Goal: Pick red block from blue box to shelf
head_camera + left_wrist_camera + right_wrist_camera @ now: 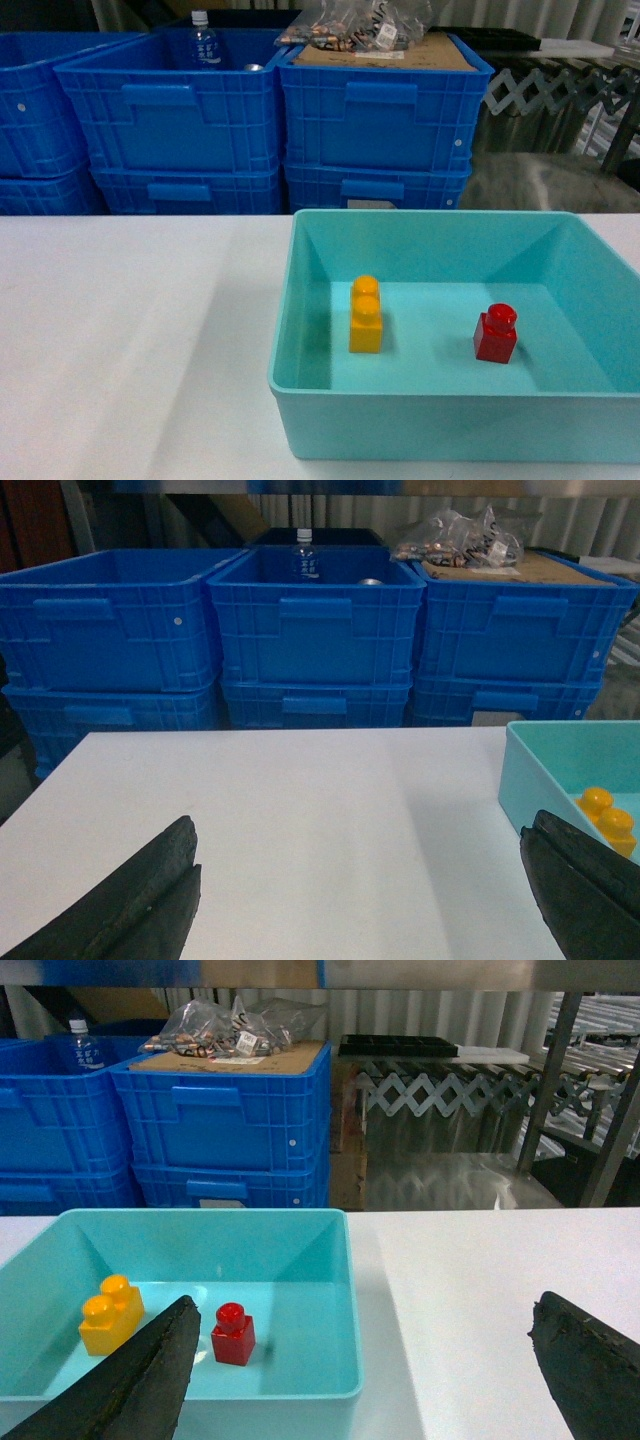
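The red block stands upright on the floor of the blue box, right of centre, and shows again in the right wrist view. My right gripper is open in front of the box. Its left finger is high and well short of the block, apart from it. My left gripper hangs open above bare table, left of the blue box, holding nothing. Neither gripper shows in the head view. Grey metal posts stand at the back right; whether they belong to the shelf I cannot tell.
An orange-yellow two-stud brick stands in the box's left half. Stacked dark blue crates line the table's far edge, one holding a bottle, another topped with cardboard and bagged parts. A folding metal lattice sits behind.
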